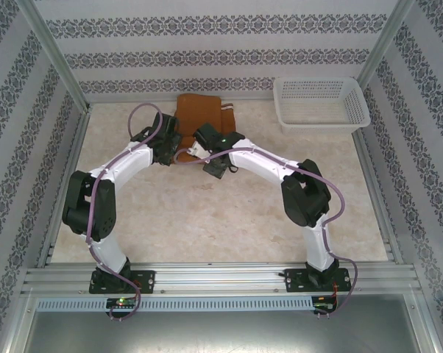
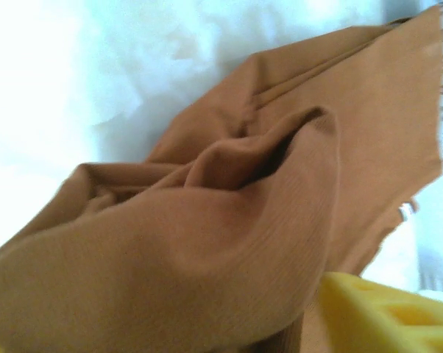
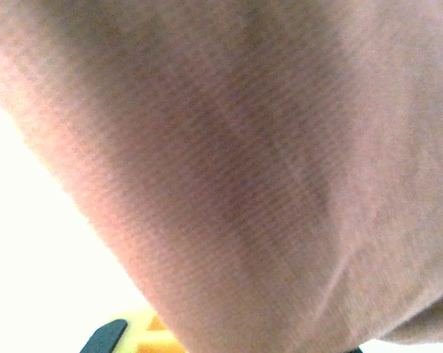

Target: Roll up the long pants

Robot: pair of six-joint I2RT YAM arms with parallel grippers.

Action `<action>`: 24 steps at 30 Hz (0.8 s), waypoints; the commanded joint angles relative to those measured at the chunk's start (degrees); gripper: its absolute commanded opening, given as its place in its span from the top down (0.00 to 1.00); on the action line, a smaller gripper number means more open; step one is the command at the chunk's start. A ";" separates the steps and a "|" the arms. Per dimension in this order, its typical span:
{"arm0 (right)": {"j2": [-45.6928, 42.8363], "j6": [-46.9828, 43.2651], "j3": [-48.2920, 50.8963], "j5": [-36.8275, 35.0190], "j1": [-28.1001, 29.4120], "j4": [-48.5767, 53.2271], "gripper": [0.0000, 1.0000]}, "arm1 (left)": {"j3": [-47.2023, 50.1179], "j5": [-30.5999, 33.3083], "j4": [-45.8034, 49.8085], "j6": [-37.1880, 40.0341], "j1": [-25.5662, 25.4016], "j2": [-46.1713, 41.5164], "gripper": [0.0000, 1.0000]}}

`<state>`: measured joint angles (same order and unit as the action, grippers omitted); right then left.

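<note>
Long pants (image 1: 201,112) folded rust-brown on the table (image 1: 207,213), left of the white basket (image 1: 321,123) and outside it, left gripper (image 1: 170,136) spread wide over bunched cloth, right gripper (image 1: 204,138) pinched closed on the fabric.

No readable writing.
The long pants (image 1: 203,110) are plain ribbed cloth, the white lattice basket (image 1: 321,103) is bare plastic, and the wallpaper bands (image 1: 207,28) carry only repeating ornament; no letters, numbers or labels can be made out.

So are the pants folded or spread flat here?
Folded: the long pants sit as a compact block in the top view, layers rumpled in the left wrist view.
</note>
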<state>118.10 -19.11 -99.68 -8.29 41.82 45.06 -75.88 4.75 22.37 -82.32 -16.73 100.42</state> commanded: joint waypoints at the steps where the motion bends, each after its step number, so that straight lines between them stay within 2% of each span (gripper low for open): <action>1: -2.17 7.02 -0.89 8.48 -1.48 10.63 1.00 | -4.37 0.41 1.95 3.74 1.01 1.03 0.00; 8: 2.82 14.46 -10.56 25.22 -6.07 19.03 1.00 | -4.68 -2.44 2.03 2.87 0.83 1.93 0.00; 14: 8.37 18.62 -17.50 35.68 -8.88 23.23 1.00 | -3.93 -3.13 1.69 2.70 0.57 1.66 0.00; 24: 14.73 25.35 -20.09 47.89 -16.00 22.70 1.00 | -6.02 -4.31 2.48 4.32 0.29 1.53 0.00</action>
<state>131.90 2.26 -117.78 32.10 27.86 67.16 -79.92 0.84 22.79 -80.07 -16.49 101.65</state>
